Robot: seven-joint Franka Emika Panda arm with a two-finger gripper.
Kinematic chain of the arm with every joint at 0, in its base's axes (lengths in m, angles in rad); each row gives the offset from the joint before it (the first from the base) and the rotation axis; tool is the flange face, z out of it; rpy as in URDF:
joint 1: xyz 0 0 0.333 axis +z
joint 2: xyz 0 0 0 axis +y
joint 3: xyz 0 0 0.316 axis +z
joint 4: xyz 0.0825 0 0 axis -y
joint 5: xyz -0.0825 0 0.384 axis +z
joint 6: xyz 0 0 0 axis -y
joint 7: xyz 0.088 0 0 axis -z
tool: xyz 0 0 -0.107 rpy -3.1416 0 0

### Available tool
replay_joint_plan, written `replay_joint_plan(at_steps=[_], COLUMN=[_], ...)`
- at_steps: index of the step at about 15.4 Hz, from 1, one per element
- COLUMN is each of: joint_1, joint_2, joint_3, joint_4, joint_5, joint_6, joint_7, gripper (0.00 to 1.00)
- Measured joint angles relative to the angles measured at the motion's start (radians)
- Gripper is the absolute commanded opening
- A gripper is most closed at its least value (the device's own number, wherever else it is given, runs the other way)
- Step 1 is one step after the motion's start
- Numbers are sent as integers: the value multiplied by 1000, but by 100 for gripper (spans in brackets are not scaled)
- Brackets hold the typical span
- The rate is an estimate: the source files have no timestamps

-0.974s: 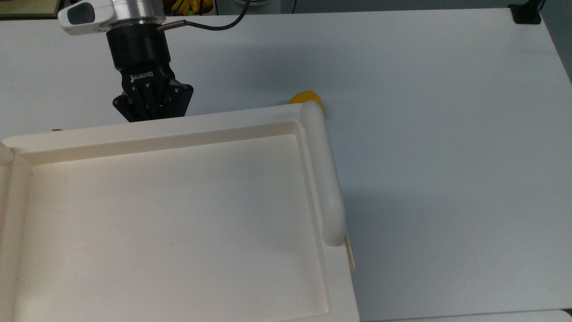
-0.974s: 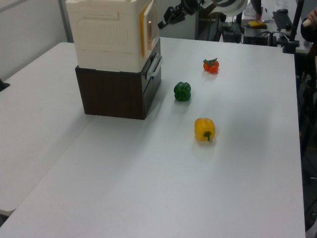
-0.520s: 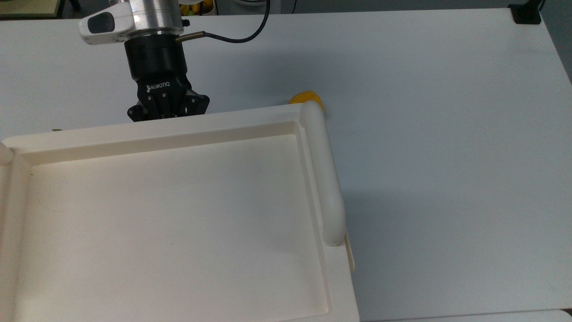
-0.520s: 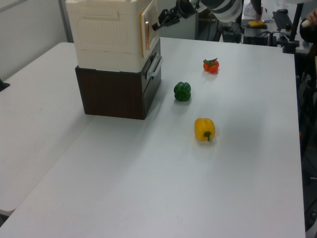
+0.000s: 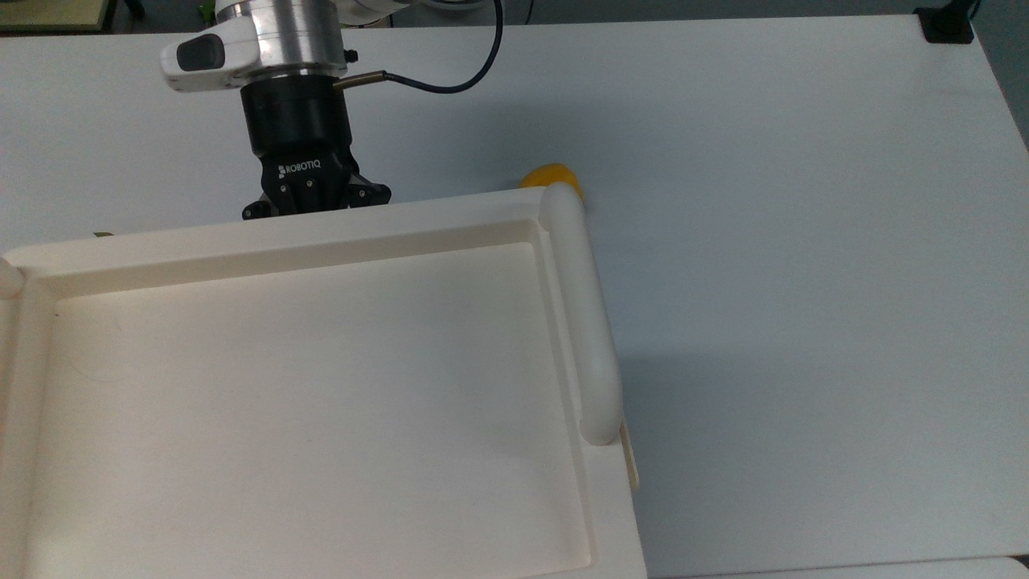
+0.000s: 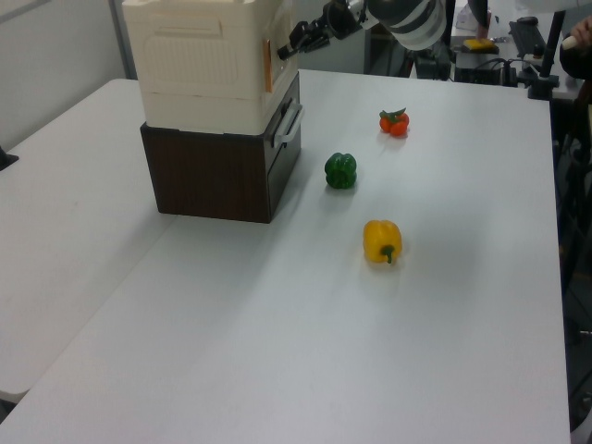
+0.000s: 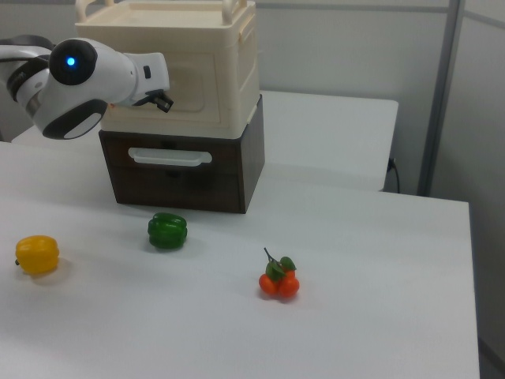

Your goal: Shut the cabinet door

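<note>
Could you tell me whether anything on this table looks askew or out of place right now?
The cabinet door is shut, flush with the cabinet front, with the gripper right beside it. Nothing stands out.

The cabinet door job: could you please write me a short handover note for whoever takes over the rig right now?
Gripper: at the cabinet's front, right by the cabinet door; it holds nothing.
Cabinet: sits on a dark drawer unit on the table.
Door: shut, flush with the cabinet front.
Done: approach made, door pushed shut.
Left: back the arm away.
A green pepper, a yellow pepper and tomatoes lie on the table, apart from the cabinet.
</note>
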Motion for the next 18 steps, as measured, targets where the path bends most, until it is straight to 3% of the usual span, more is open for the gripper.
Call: replay_joint_plan(at_steps=[4, 5, 6, 7, 8, 9, 12, 13, 16, 18], joint_1=[0, 0, -2, -5, -10, -16, -32, -34, -33, -24], joint_2=[-3, -10, -22, -43, -75, -109, -219, -253, -333, -379], joint_3=[1, 1, 1, 1, -2, -10, -62, -85, -134, -141], joint_4=[-2, -9, -19, -34, -58, -85, -169, -187, -195, -190], joint_5=[0, -1, -2, -5, -13, -30, -157, -218, -423, -519], joint_6=[3, 3, -12, -63, -143, -221, -474, -574, -841, -964], joint_7=[-1, -3, -8, -25, -45, -54, -52, -27, 150, 264], gripper=[0, 6, 17, 33, 41, 55, 81, 100, 100, 100])
